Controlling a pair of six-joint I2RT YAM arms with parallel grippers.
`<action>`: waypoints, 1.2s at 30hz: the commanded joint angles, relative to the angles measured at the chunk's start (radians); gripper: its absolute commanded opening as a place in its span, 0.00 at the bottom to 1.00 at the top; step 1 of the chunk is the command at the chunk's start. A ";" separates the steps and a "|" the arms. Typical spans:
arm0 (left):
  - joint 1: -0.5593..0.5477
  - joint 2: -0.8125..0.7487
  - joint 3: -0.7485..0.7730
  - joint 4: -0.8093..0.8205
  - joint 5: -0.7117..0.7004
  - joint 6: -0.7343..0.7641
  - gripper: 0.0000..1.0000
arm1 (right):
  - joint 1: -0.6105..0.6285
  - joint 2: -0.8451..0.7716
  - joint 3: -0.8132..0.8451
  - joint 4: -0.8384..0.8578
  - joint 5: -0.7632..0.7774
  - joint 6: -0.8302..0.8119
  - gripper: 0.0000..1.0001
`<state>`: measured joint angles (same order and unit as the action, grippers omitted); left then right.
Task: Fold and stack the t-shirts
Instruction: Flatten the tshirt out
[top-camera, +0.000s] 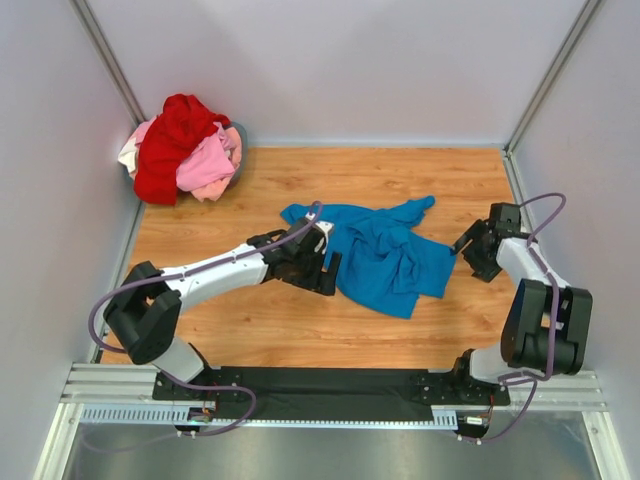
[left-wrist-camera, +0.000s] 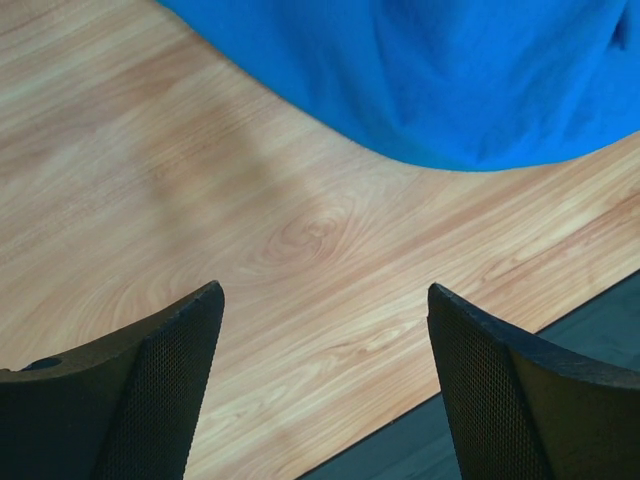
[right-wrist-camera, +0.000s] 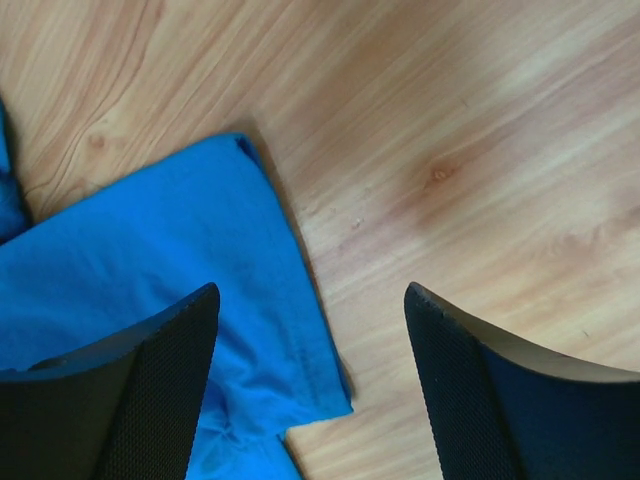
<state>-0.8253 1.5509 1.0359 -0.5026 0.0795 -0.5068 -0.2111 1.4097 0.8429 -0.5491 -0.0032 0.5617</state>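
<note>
flanking the crumpled blue t-shirt (top-camera: 385, 255), left gripper (left-wrist-camera: 325, 288) and right gripper (right-wrist-camera: 311, 289) both gape wide, holding nothing.

I find no word, label, brand, number or sign that I can read in any of my three views.
</note>
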 joint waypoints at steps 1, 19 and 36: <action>-0.006 -0.044 -0.031 0.073 0.017 -0.021 0.88 | -0.008 0.078 0.048 0.090 -0.043 0.033 0.76; -0.015 -0.111 -0.175 0.148 0.045 -0.044 0.88 | 0.058 0.327 0.079 0.239 -0.118 0.053 0.22; -0.155 0.049 -0.100 0.320 0.033 -0.162 0.97 | 0.133 -0.291 0.622 -0.248 0.043 0.037 0.00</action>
<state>-0.9588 1.5864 0.8825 -0.2253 0.1467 -0.6510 -0.0750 1.1858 1.3647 -0.6582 -0.0566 0.6106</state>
